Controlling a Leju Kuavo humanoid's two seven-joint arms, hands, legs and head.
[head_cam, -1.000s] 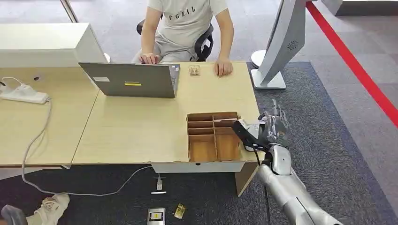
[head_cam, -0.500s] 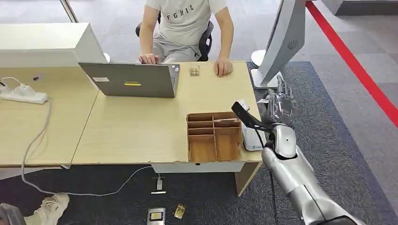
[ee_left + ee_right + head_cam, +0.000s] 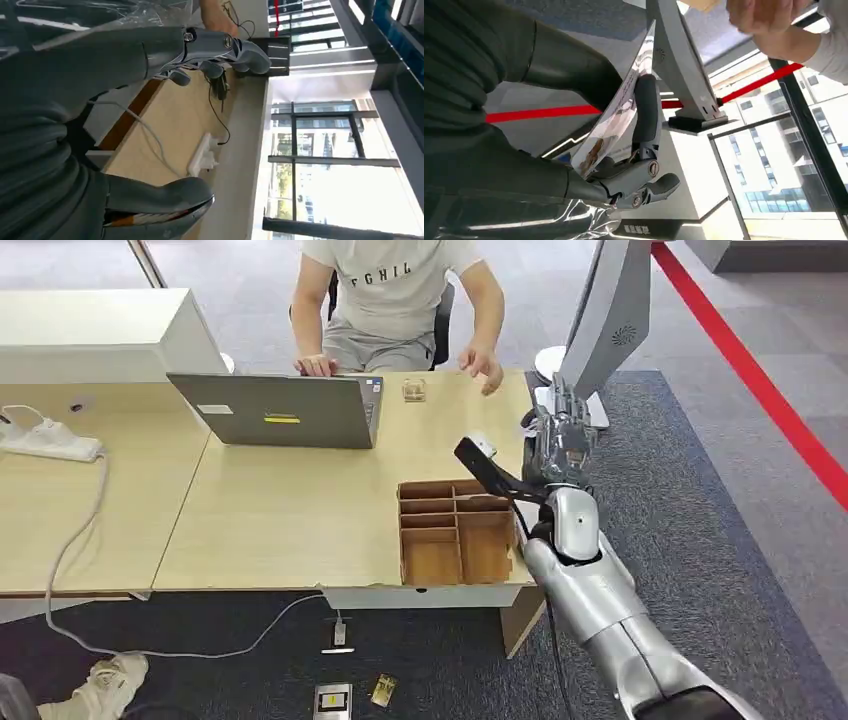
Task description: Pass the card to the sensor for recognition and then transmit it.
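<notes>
Nearest the robot, the right hand (image 3: pixel 562 440) is raised above the surface's (image 3: pixel 290 510) right edge, just beyond the wooden divided tray (image 3: pixel 456 530), and it grips the card (image 3: pixel 616 117) between thumb and fingers; the right wrist view shows the thin printed card (image 3: pixel 616 117) pinched flat against a dark finger, its face turned outward, which I judge suits presenting it to someone or to a reader. In the head view the card itself is too edge-on to make out among the fingers. The left hand (image 3: pixel 220 50) appears in its own wrist view with fingers open and nearly straight and nothing in them, held raised short of the surface's near edge, well away from the white power strip (image 3: pixel 202 157), evidently out of the way because this job needs one arm. The tray sits at the near right corner of the surface, its compartments open upward, a likely source of cards. Beyond the tray, farther along the surface, stands an open laptop (image 3: pixel 285 410) facing away from the robot, and a small clear object (image 3: pixel 414 390) lies beside it. Past the tray on the far side sits a person, one hand (image 3: pixel 483 365) lifted off the surface toward the robot's raised hand, probably ready to receive the card. To the right of the tray, on the carpet, a grey stand (image 3: pixel 600 330) rises. Which item is the sensor I cannot tell.
</notes>
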